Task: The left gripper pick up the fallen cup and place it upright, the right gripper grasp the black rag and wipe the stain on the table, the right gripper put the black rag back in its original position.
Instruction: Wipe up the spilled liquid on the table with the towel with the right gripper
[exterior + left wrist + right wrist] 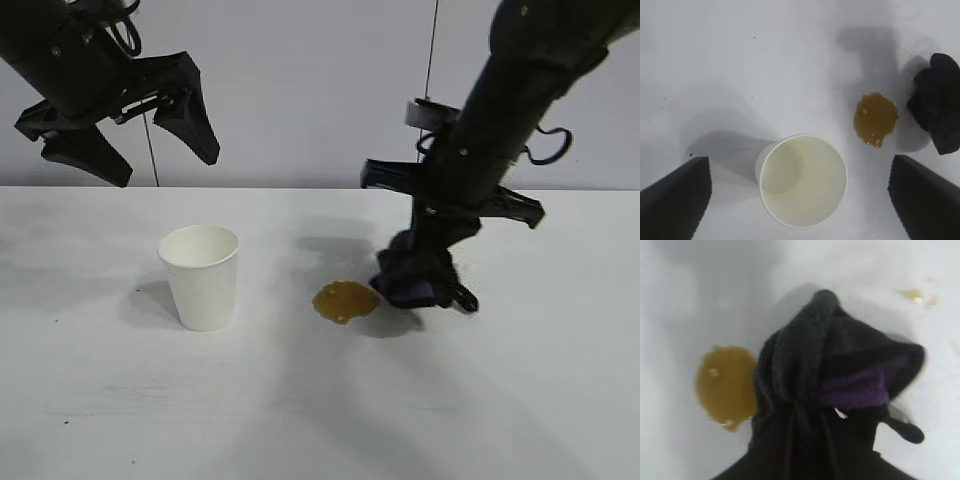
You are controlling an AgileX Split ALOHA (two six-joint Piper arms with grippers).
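Cup (pixel 201 275) upright left of stain (pixel 345 300); left gripper (pixel 130 125) spread, lifted clear above. Right gripper (pixel 425 280) pinching rag (pixel 415 280) down on desk (pixel 320 400) beside stain, ready to wipe.

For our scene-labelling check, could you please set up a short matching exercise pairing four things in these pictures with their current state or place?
Things:
1. the cup
2. the stain
3. the black rag
4. the left gripper

States:
A. raised above the table, fingers spread, holding nothing
B. standing upright, mouth up
C. bunched in the right gripper, down at the table just beside the puddle
D. brownish-yellow puddle on the table, between the cup and the rag

Pairs: 1-B, 2-D, 3-C, 4-A
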